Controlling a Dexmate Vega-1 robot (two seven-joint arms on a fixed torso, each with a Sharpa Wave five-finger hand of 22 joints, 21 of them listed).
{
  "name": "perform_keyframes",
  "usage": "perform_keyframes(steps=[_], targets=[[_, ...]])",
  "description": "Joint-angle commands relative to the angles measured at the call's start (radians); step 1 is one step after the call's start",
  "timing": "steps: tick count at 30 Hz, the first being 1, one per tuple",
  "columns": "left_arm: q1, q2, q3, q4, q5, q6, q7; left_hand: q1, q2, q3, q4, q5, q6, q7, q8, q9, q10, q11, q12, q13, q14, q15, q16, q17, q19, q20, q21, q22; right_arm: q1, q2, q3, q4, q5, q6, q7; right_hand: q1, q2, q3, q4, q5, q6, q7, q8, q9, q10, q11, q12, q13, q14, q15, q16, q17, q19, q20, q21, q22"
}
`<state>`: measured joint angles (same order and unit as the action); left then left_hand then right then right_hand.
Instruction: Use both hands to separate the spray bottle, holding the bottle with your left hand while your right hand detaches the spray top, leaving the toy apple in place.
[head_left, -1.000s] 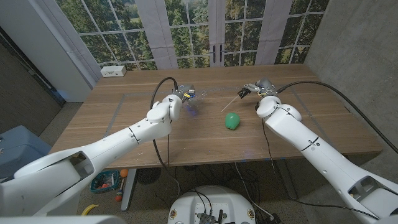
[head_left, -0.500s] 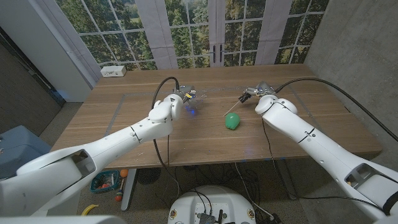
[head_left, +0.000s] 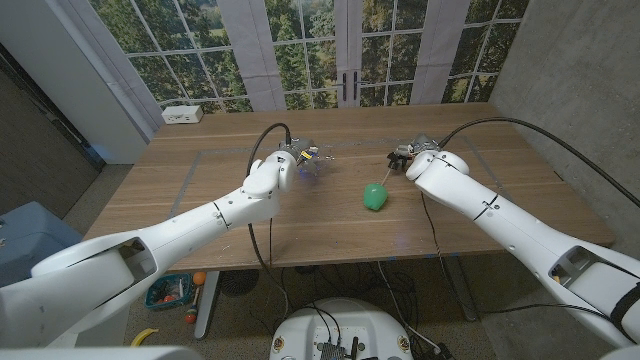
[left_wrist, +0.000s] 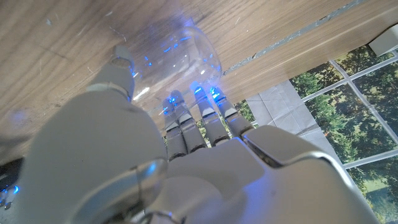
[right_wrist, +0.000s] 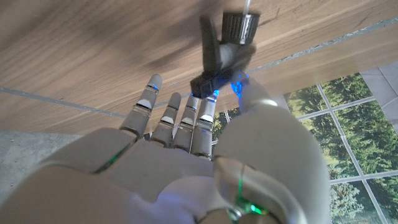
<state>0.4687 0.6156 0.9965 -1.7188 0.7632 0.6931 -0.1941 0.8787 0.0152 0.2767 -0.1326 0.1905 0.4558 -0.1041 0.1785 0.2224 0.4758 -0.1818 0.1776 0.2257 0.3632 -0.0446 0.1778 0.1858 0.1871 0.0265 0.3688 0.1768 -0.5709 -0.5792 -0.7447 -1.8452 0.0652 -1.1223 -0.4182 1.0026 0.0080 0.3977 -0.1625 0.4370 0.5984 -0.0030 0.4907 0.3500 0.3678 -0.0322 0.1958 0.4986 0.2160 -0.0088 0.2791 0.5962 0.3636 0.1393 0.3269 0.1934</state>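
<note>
No readable text, label, brand, number or sign appears on the clear bottle (left_wrist: 180, 59), the black spray top (right_wrist: 224, 53), the green toy apple (head_left: 375, 195) or the white box (head_left: 182, 115) at the desk's far left corner.

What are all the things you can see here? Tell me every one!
Bottle: one, clear, lying on the table in the left hand's grip.
Spray top: one, black, off the bottle, held by the right hand.
Toy apple: one, green, mid-table between the arms.
White box: one, at the far left corner.
Table: one, wooden.
Windows: behind the table, trees outside.
Left hand: white, around the bottle.
Right hand: white, holding the spray top.
</note>
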Motion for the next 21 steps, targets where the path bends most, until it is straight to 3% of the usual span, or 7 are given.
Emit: perform_keyframes(steps=[1,3,6,10,13,16,21], targets=[[0.012,0.003,-0.012,-0.006,0.019,-0.015,0.002,-0.048,-0.039,-0.043,0.01,0.015,-0.166,-0.01,-0.008,-0.02,-0.174,0.057,-0.001,-0.013,-0.122,-0.084,-0.002,-0.003,-0.046,0.015,-0.048,0.004,0.068,-0.016,-0.065,0.017,0.024,-0.086,0.052,-0.033,-0.013,-0.029,0.006,-0.072,-0.166,-0.004,-0.121,-0.048,-0.102,0.018,-0.007,-0.013,-0.034,0.019,-0.013,0.002,-0.021,0.012,-0.012,0.002],[0.017,0.006,-0.022,-0.01,0.01,-0.025,0.005,-0.078,-0.051,-0.069,0.018,0.02,-0.277,-0.015,-0.01,-0.029,-0.29,0.088,-0.002,-0.021,-0.214,-0.045,-0.006,-0.004,-0.083,0.028,-0.082,0.005,0.072,-0.021,-0.071,0.015,0.025,-0.083,0.055,-0.042,-0.016,-0.04,0.008,-0.107,-0.233,-0.001,-0.169,-0.068,-0.147,0.03,-0.007,-0.021,-0.051,0.03,-0.021,0.001,-0.034,0.019,-0.019,0.001],[0.028,0.013,-0.041,-0.013,-0.012,-0.053,0.021,-0.127,-0.054,-0.102,0.031,0.025,-0.451,-0.034,-0.009,-0.038,-0.465,0.102,0.001,-0.031,-0.341,-0.001,-0.004,-0.006,-0.135,0.045,-0.134,0.006,0.07,-0.029,-0.069,0.009,0.032,-0.069,0.059,-0.08,-0.03,-0.064,0.02,-0.168,-0.321,0.004,-0.23,-0.094,-0.206,0.049,-0.009,-0.033,-0.069,0.043,-0.029,-0.001,-0.044,0.032,-0.029,0.0],[0.047,0.022,-0.073,-0.017,-0.055,-0.098,0.052,-0.194,-0.062,-0.143,0.054,0.036,-0.604,-0.04,-0.011,-0.042,-0.641,0.139,-0.002,-0.037,-0.486,0.05,-0.008,-0.005,-0.23,0.06,-0.176,0.007,0.038,-0.04,-0.044,-0.008,0.036,-0.01,0.04,-0.149,-0.04,-0.095,0.039,-0.226,-0.413,0.011,-0.287,-0.122,-0.27,0.064,-0.01,-0.049,-0.1,0.064,-0.043,-0.007,-0.07,0.051,-0.048,-0.001],[0.063,0.03,-0.098,-0.017,-0.086,-0.135,0.082,-0.248,-0.065,-0.17,0.077,0.041,-0.679,-0.043,-0.012,-0.042,-0.725,0.151,-0.002,-0.038,-0.553,0.069,-0.006,-0.003,-0.294,0.068,-0.187,0.007,-0.012,-0.05,-0.003,-0.023,0.041,0.076,0.011,-0.19,-0.051,-0.114,0.05,-0.234,-0.458,0.011,-0.304,-0.132,-0.292,0.073,-0.009,-0.057,-0.114,0.072,-0.049,-0.009,-0.083,0.057,-0.057,-0.002],[0.081,0.036,-0.127,-0.014,-0.125,-0.181,0.121,-0.302,-0.056,-0.19,0.103,0.046,-0.757,-0.042,-0.012,-0.042,-0.804,0.166,-0.002,-0.039,-0.618,0.079,-0.005,0.0,-0.359,0.079,-0.19,0.009,-0.075,-0.063,0.052,-0.032,0.056,0.204,-0.014,-0.263,-0.056,-0.142,0.078,-0.234,-0.492,0.009,-0.309,-0.141,-0.311,0.076,-0.006,-0.066,-0.134,0.075,-0.056,-0.012,-0.1,0.064,-0.069,-0.002],[0.117,0.045,-0.185,0.003,-0.213,-0.289,0.203,-0.389,-0.032,-0.215,0.149,0.045,-0.832,-0.031,-0.007,-0.042,-0.891,0.176,0.0,-0.039,-0.708,0.091,-0.005,0.003,-0.45,0.092,-0.19,0.01,-0.152,-0.076,0.117,-0.025,0.073,0.398,-0.036,-0.377,-0.065,-0.192,0.122,-0.221,-0.541,-0.025,-0.308,-0.152,-0.346,0.069,-0.007,-0.087,-0.186,0.072,-0.074,-0.025,-0.143,0.053,-0.097,-0.005]])
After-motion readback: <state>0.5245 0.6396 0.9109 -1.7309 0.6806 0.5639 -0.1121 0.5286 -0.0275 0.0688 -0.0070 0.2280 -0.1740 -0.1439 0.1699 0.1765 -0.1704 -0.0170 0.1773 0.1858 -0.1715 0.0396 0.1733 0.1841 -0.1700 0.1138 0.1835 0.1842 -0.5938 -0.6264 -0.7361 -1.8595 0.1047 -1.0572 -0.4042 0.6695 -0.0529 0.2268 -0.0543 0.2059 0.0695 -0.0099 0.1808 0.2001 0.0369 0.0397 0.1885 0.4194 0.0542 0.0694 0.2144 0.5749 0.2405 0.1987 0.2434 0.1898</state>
